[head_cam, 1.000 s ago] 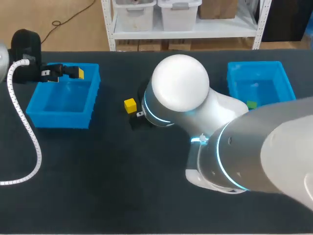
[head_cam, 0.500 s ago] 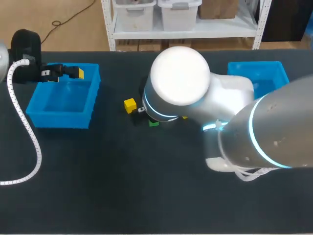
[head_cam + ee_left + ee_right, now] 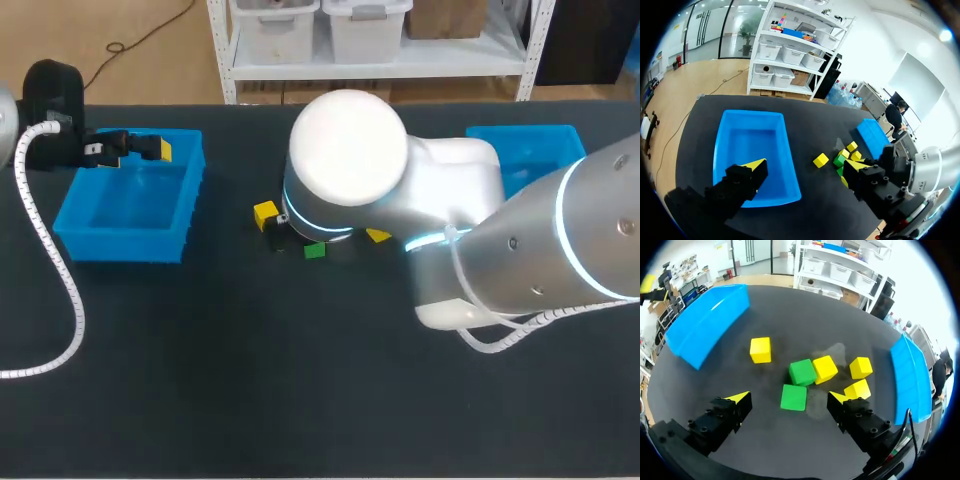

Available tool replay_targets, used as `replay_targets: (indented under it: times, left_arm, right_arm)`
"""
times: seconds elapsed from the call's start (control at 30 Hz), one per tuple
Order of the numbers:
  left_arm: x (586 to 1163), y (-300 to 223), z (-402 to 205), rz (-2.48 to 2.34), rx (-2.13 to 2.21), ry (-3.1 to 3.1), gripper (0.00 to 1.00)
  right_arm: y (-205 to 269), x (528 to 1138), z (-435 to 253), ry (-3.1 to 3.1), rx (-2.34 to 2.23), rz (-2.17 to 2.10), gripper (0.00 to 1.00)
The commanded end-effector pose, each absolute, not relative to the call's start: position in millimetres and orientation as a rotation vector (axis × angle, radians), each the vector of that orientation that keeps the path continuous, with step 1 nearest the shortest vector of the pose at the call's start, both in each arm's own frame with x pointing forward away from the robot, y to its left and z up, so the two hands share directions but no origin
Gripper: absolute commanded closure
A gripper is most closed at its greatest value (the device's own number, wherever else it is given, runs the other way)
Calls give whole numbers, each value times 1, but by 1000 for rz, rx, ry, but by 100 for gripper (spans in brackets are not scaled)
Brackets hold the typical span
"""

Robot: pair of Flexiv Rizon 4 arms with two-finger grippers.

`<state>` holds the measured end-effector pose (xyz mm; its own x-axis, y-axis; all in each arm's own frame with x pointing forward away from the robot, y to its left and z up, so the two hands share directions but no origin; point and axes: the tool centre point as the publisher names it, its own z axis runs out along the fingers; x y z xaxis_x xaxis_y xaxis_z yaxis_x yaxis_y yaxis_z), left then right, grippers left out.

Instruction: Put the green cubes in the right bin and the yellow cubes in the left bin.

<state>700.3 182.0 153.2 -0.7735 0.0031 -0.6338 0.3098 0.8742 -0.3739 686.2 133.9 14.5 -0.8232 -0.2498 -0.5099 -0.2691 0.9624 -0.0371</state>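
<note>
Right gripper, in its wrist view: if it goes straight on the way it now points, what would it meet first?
Probably the nearer small green cube, which lies on the black table just ahead of the open right gripper; depth is unclear.

A black, matte-topped table (image 3: 200, 380) is seen across the head view, its far edge running straight. A paler, greyish patch (image 3: 836, 351) is shown on its surface in the right wrist view.

Left bin (image 3: 120, 245), right bin (image 3: 520, 131) blue; yellow cubes (image 3: 760, 349); green cubes (image 3: 793, 397); table (image 3: 200, 380) black.
</note>
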Motion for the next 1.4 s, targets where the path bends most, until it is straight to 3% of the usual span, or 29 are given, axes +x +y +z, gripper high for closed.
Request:
replay_targets:
  times: [0.03,0.33,0.37,0.4,0.97,1.4]
  left_arm:
    - [701,182,153,-620,226,2388,0]
    - [701,182,153,-620,226,2388,0]
    - [701,182,153,-620,226,2388,0]
    - [701,182,153,-620,226,2388,0]
    - [701,182,153,-620,226,2388,0]
    - [701,182,153,-620,226,2388,0]
  right_arm:
    - [139,691,3,2584,-343,35,0]
    - [139,689,-14,2610,-325,7,0]
    - [138,690,-15,2610,-298,-5,55]
    - [138,691,-15,2606,-292,-9,100]
    - [126,703,5,2562,-243,10,100]
    - [7,740,87,2439,-20,-30,100]
